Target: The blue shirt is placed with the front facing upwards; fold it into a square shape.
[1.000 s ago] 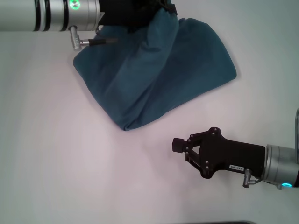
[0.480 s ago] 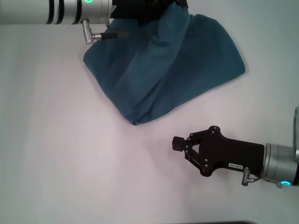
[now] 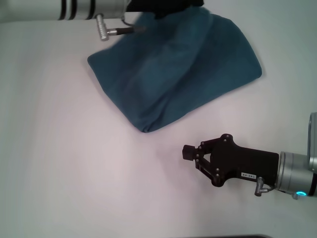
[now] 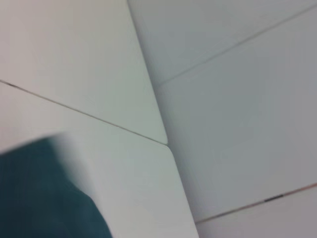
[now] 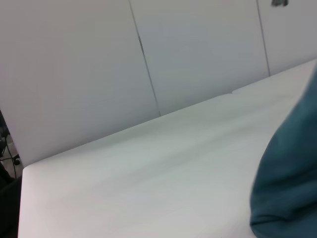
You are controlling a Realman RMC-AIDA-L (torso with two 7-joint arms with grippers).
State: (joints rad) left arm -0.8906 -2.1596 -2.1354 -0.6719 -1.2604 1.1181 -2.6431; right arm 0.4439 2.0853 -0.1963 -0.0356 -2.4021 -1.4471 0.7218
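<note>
Shirt (image 3: 178, 69) lies bunched and folded over on the white tabletop (image 3: 74, 163), far side, plain teal showing, no lettering visible. Left gripper (image 3: 163, 6) sits at the shirt's far edge, top of head view, mostly cut off; can't tell its jaws' state or whether it holds cloth. Right gripper (image 3: 188, 153) hovers over bare tabletop near the shirt's near corner, not touching, jaws closed, holding nothing.

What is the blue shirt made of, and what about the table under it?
The blue shirt looks like soft, matte cotton-like knit: it bunches in rounded, limp folds without shine. The table looks like a smooth, hard white surface, maybe laminate; its material can't be told for sure.
</note>
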